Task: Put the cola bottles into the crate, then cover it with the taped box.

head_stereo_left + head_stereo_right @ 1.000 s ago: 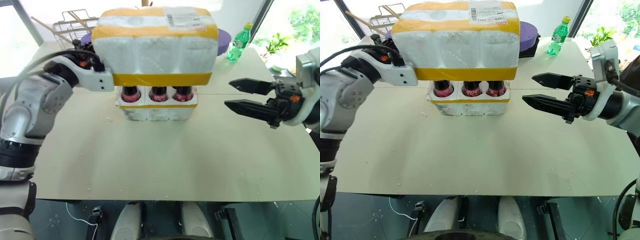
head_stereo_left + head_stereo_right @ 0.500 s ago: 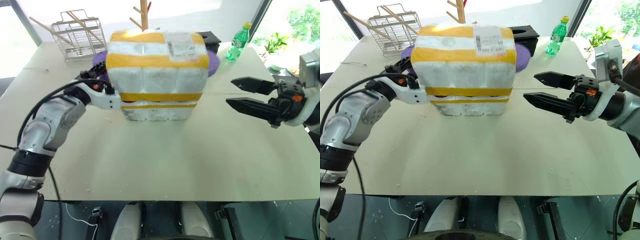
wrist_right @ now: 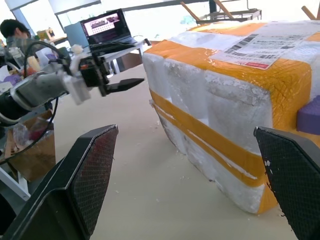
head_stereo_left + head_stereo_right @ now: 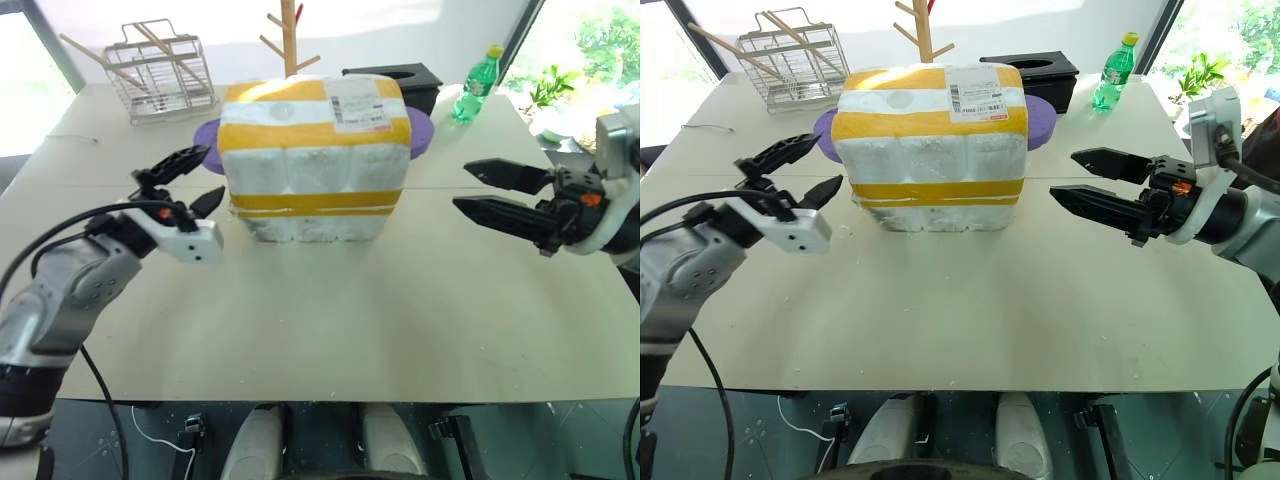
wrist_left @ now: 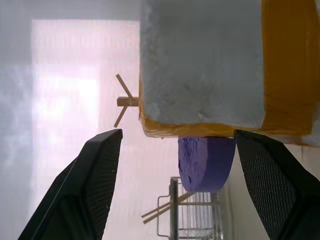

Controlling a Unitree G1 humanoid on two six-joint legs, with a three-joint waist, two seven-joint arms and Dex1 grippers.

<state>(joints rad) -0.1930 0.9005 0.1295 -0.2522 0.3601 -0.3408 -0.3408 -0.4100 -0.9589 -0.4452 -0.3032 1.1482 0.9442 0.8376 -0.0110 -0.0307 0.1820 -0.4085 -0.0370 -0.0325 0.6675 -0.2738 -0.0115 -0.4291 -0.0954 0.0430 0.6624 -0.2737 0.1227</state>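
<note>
Since a second ago, the taped box (image 4: pixel 315 150) has come down over the crate (image 4: pixel 312 228), and my left claw (image 4: pixel 190 180) is now sitting apart and empty, just left of it. My right claw (image 4: pixel 495 190), also spread wide, is waiting farther off on the right. With its long axis running left to right, the box is standing mid-table, label up.

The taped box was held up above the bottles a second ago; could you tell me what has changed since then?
The taped box came down over the crate, hiding the cola bottles. The left gripper let go of it, opened and drew back to the box's left. The right gripper stayed open, hovering at the box's right.
</note>
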